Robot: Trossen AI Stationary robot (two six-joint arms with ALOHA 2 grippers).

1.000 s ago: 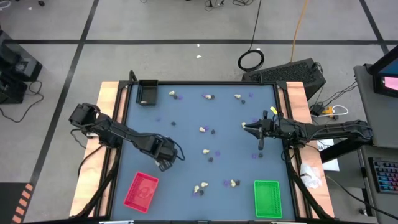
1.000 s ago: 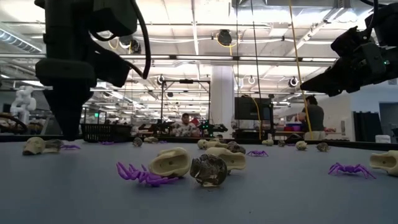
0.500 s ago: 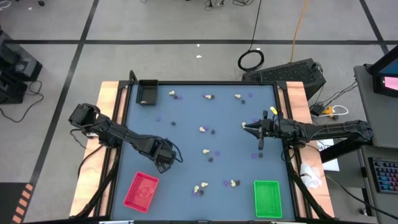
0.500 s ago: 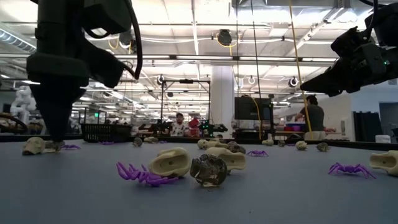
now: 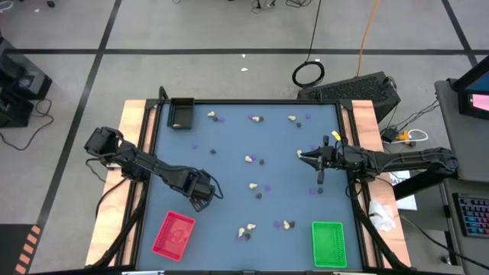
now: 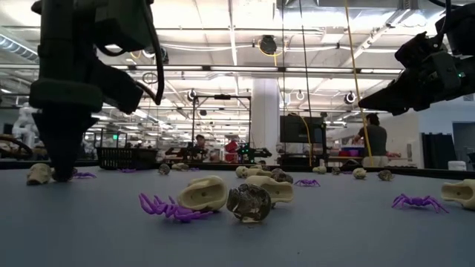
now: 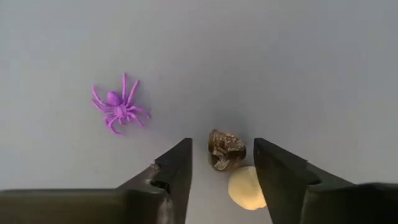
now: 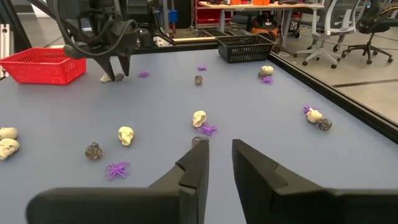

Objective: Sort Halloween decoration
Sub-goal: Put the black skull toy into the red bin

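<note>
Left gripper (image 7: 221, 171) is down at the table's left side, just behind the red tray (image 5: 174, 234), its fingers apart and straddling a small dark lump (image 7: 226, 150); nothing is clamped. A cream-white lump (image 7: 246, 188) sits touching that dark one, and I see only part of it — the right-hand finger covers its edge. A purple spider (image 7: 119, 107) lies near them on the bare mat. From the high camera I can't make out any of these three; the gripper body (image 5: 199, 189) hides them.

Right gripper (image 8: 217, 163) hangs over the table's right half, above the surface, fingers a narrow gap apart with nothing between them. From table height only its dark bulk (image 6: 427, 70) shows, cut off by the frame.

Halloween trinkets are scattered across the whole blue mat (image 5: 229, 153) — skulls, dark lumps, purple spiders — most too small from above to tell apart. I see the green tray (image 5: 328, 244) near the right front corner and the black tray (image 5: 181, 114) at the far left corner. People stand in the room beyond.
</note>
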